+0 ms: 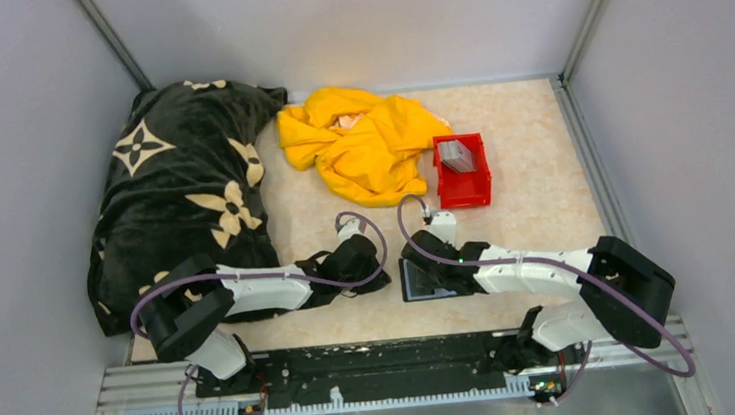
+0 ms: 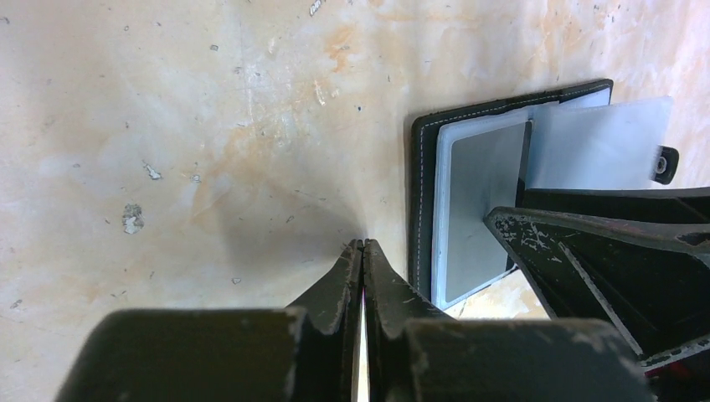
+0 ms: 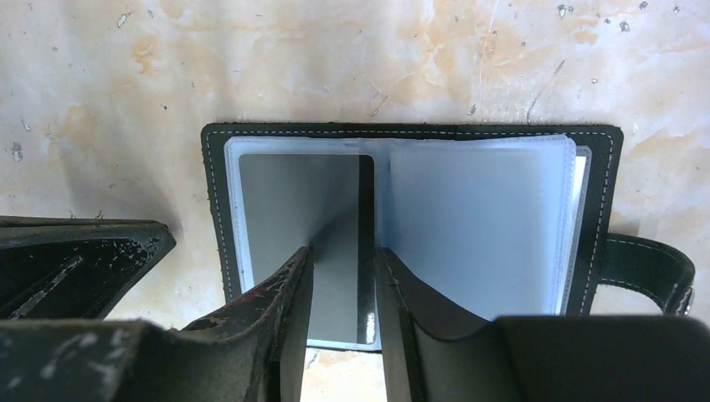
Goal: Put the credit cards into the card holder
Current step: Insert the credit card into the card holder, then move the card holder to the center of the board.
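Observation:
The black card holder (image 3: 477, 218) lies open on the table, clear sleeves up and snap tab (image 3: 661, 272) to the right. A grey card (image 3: 293, 197) sits in its left sleeve. My right gripper (image 3: 343, 251) hangs over the holder's middle, jaws open with a narrow gap and nothing between them. My left gripper (image 2: 362, 244) is shut and empty, its tips on the table just left of the holder's stitched edge (image 2: 421, 193). More credit cards (image 1: 456, 155) stand in a red bin (image 1: 464, 191).
A yellow cloth (image 1: 363, 143) lies bunched behind the grippers, touching the red bin's left side. A black flowered blanket (image 1: 177, 194) fills the left of the table. Grey walls close in both sides and the back.

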{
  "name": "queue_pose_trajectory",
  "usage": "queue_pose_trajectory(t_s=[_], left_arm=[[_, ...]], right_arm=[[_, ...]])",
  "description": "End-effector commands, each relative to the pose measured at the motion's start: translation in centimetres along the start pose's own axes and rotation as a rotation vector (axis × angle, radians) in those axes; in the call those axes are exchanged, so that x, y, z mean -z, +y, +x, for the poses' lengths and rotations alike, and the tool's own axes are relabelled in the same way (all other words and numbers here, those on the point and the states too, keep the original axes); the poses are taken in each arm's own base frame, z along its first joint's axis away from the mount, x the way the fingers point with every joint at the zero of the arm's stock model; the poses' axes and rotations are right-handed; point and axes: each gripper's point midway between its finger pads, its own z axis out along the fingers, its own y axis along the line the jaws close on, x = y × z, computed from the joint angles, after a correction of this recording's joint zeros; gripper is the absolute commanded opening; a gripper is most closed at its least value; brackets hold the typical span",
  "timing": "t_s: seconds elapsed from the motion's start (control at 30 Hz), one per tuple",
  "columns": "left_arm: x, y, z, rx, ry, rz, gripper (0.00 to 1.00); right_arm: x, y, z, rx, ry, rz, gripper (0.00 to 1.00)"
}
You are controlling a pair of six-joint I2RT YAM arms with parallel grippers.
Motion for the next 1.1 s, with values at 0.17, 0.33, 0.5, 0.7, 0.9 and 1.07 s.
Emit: queue_pose_trajectory(t_s=[0.17, 0.33, 0.5, 0.7, 0.9, 1.07], left_arm=[[1.0, 9.9, 6.1, -0.115, 0.22, -0.317, 0.08], [0.8, 9.7, 6.2, -0.118, 0.224, -0.307, 0.07], [1.0, 9.7, 6.0, -0.116, 0.217, -0.308, 0.07], [1.1, 9.8, 6.0, -0.111, 0.213, -0.308, 0.07], [1.2, 10.4, 5.7, -0.086, 0.208, -0.335, 0.07], [1.6, 11.5, 4.2, -0.026, 0.178, -0.354, 0.07]], right_arm=[[0.1, 0.3, -0.3, -0.001, -0.016, -0.009, 0.28], [-0.3, 0.7, 0.0, 0.001, 0.0, -0.016, 0.27], [-0.9, 1.8, 0.2, 0.002, 0.017, -0.042, 0.22], [-1.4, 3.3, -0.1, -0.002, 0.022, -0.081, 0.17], [-2.1, 5.0, -0.7, 0.005, 0.019, -0.11, 0.16], [-2.6, 6.6, -1.4, 0.008, 0.012, -0.137, 0.16]])
